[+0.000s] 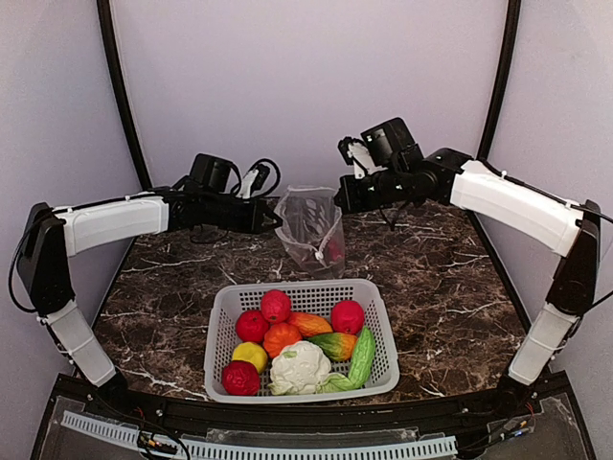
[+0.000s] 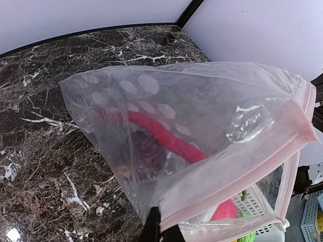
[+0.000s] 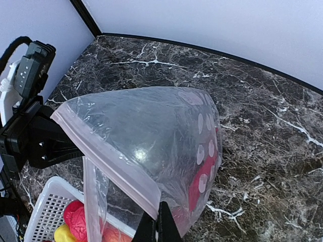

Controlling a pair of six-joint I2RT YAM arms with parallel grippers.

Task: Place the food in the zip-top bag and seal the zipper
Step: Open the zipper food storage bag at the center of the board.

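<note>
Overhead view from behind; wrist views close on the zip-top bag (image 2: 192,126), opposite sides

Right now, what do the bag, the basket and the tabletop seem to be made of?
Zip-top bag: thin clear plastic film, glossy; it crinkles and shows its contents. Basket: white moulded plastic, probably; slotted walls. Tabletop: dark polished marble or printed imitation; white veins.

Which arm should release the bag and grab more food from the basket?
Probably left: both pinch the zip-top bag, but the left end effector sits closer to the basket than the right end effector.
</note>
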